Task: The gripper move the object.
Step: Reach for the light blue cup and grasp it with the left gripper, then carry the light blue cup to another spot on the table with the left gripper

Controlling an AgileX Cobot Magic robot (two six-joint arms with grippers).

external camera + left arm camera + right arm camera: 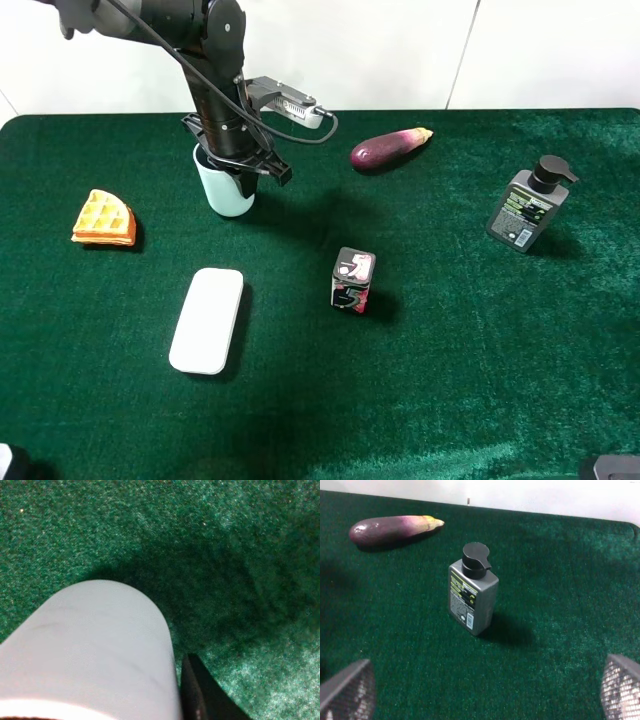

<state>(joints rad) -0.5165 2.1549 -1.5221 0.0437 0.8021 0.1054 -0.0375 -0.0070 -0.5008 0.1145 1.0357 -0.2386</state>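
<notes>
The pale blue-green cup (pixel 228 192), plain, cylindrical and handleless, is upright left of centre on the green tabletop (pixel 450 380), between waffle (pixel 103 219) and eggplant (pixel 388 149). The left end effector (pixel 234 161) clasps its rim; the right end effector (pixel 485 690) gapes wide

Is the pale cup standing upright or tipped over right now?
Upright: the cup stands on its base on the green cloth, rim up beneath the left gripper.
</notes>
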